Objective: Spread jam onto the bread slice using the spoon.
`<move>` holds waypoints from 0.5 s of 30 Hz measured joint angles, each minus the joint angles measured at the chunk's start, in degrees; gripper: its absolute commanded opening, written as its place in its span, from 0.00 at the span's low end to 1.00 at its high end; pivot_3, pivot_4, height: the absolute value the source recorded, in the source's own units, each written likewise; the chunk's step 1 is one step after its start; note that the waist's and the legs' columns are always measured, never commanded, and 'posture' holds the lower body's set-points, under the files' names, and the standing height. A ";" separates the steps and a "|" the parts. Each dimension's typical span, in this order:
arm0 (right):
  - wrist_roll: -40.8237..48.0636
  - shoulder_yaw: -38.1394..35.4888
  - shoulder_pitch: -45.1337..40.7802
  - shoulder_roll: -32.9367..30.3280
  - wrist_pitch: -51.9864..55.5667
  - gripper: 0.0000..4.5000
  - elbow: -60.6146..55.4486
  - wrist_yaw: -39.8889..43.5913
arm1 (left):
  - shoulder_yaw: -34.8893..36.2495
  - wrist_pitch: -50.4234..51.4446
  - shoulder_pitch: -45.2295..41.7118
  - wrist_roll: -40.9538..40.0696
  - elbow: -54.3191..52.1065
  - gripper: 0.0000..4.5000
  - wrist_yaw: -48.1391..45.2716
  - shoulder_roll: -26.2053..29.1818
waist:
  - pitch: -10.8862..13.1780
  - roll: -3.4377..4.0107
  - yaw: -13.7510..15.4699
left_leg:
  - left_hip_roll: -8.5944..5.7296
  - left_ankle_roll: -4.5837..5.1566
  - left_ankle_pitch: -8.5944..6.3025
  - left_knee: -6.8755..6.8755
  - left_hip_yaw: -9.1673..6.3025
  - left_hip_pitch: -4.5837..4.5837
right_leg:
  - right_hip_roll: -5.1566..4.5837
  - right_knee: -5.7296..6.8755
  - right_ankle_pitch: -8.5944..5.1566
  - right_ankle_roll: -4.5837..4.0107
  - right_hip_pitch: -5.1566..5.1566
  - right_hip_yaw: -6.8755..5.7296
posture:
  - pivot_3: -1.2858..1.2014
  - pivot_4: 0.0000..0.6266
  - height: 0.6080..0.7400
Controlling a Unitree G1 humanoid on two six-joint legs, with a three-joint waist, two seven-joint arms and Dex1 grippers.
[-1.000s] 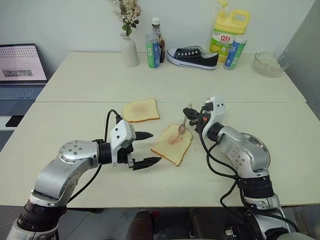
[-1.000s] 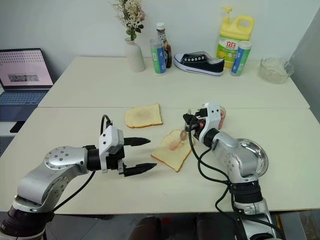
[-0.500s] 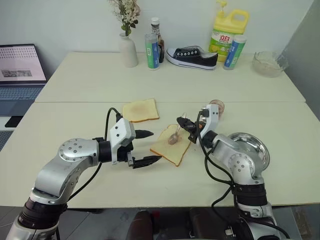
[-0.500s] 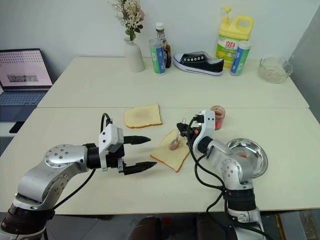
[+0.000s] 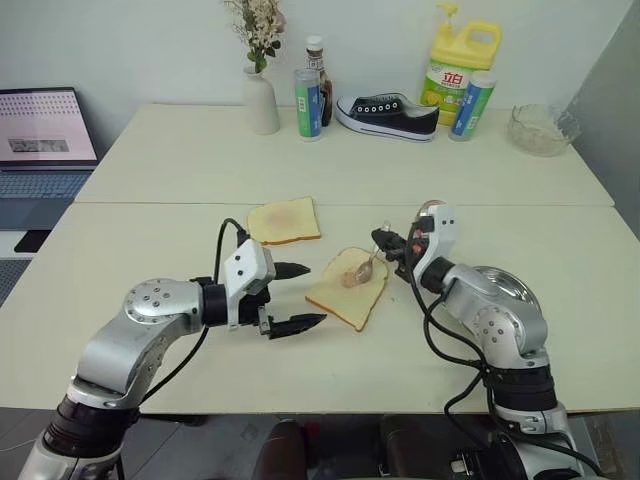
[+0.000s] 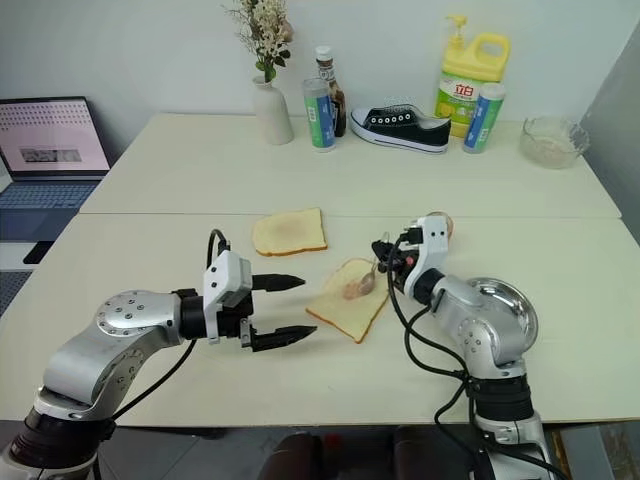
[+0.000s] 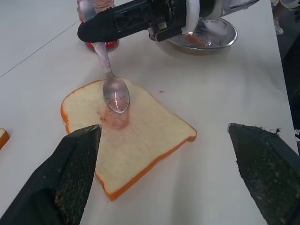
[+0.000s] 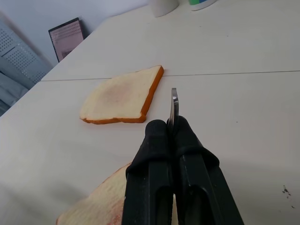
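Observation:
The bread slice (image 5: 345, 295) lies flat near the table's middle, with a small pink smear of jam (image 7: 112, 120) on its face. My right gripper (image 5: 386, 242) is shut on the handle of the spoon (image 7: 115, 94). The spoon slants down so that its bowl rests on or just over the smear. Behind that gripper stands the jam jar (image 7: 97, 44), mostly hidden by it. My left gripper (image 5: 313, 294) hangs open just left of the bread, with nothing between its fingers (image 7: 70, 187).
A browner toasted slice (image 5: 283, 220) lies behind the bread. A round steel dish (image 5: 510, 287) sits by my right arm. At the table's back stand a vase (image 5: 263, 100), bottles, a shoe (image 5: 388, 112), a detergent jug and a glass bowl (image 5: 540, 128). A laptop (image 5: 45, 140) stands at far left.
My right gripper carried the spoon leftward over the bread and then back to the right a little, lower than before. The left gripper has stayed open in place.

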 measured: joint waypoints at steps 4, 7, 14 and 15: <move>0.09 -1.17 -0.02 -0.63 1.43 0.00 -1.57 -0.91 | -0.07 -0.29 -0.43 0.10 0.30 1.00 0.00 -0.52 | 0.00 0.00 0.00 | 0.00 0.00 0.00 0.00 0.02 0.00 | -0.01 -0.02 0.00 0.00 0.00 0.02 | 0.52 0.24 1.00; 0.51 -2.71 -0.08 -1.42 3.19 0.00 -2.86 -1.43 | -0.08 -0.37 -0.44 0.24 0.43 1.00 -0.01 -0.90 | 0.00 0.00 -0.04 | 0.00 0.00 0.00 -0.01 0.01 0.00 | 0.00 -0.01 0.00 0.00 0.00 0.01 | 0.52 0.24 1.00; 3.53 -5.99 -1.68 0.13 7.11 0.00 -4.09 -3.82 | -0.09 -0.45 -0.48 0.63 0.57 1.00 -0.01 -1.13 | 0.00 0.00 -0.22 | 0.04 0.00 0.00 -0.03 0.01 0.00 | 0.04 0.00 0.00 0.00 -0.04 0.02 | 0.52 0.24 1.00; 4.90 -6.53 -2.14 1.35 7.85 0.00 -4.51 -4.63 | -0.09 -0.45 -0.48 0.64 0.57 1.00 -0.01 -1.14 | 0.00 0.00 -0.22 | 0.05 0.00 0.00 -0.04 0.02 0.00 | 0.05 0.00 0.00 0.00 -0.05 0.02 | 0.52 0.24 1.00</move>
